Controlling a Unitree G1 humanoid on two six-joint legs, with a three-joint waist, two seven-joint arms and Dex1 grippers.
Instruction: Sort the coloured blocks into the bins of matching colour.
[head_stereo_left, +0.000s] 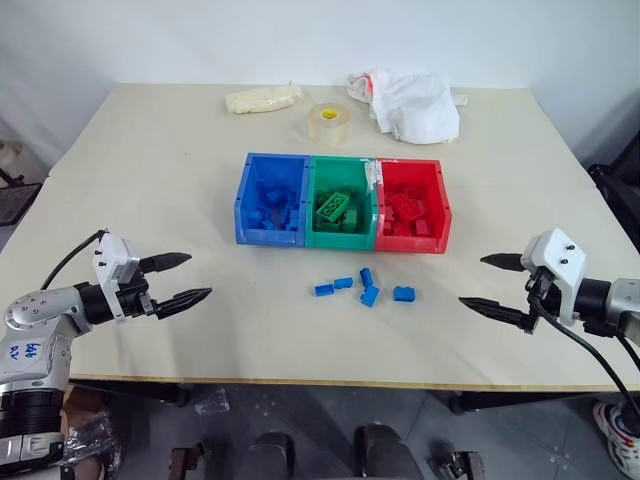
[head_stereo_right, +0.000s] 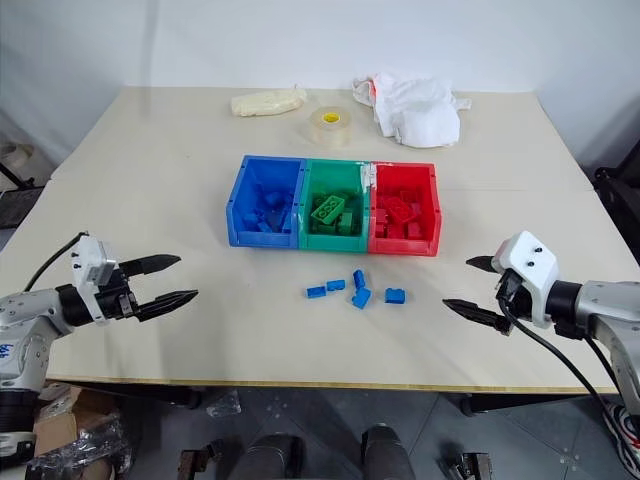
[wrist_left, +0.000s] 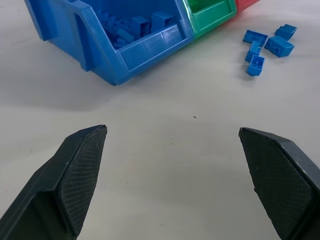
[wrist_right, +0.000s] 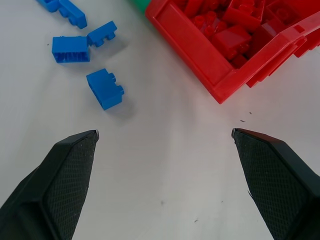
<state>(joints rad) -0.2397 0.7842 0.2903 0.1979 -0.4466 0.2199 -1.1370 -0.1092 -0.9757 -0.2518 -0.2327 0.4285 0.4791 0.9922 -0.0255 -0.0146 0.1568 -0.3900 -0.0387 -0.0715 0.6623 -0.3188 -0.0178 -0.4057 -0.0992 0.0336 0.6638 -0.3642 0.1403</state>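
Both grippers are hovering over the table with their black fingers spread wide and holding nothing. Robot's left gripper is hanging above the near left part of the tabletop, pointing in toward the middle, and the right gripper is hanging above the near right part, pointing back the other way.

Between them, five small blue blocks are lying loose on the table, just in front of the bins and well apart from either gripper. They are sitting in a loose cluster: one at the left end, one next to it, two close together in the middle, and one at the right end.

Three bins are standing joined in a row at the middle of the table, the blue bin on the left, the green bin in the middle and the red bin on the right. Each is already holding bricks of its own colour.

At the far edge of the table, a roll of clear tape is sitting between a pale yellow bag and a crumpled white cloth.
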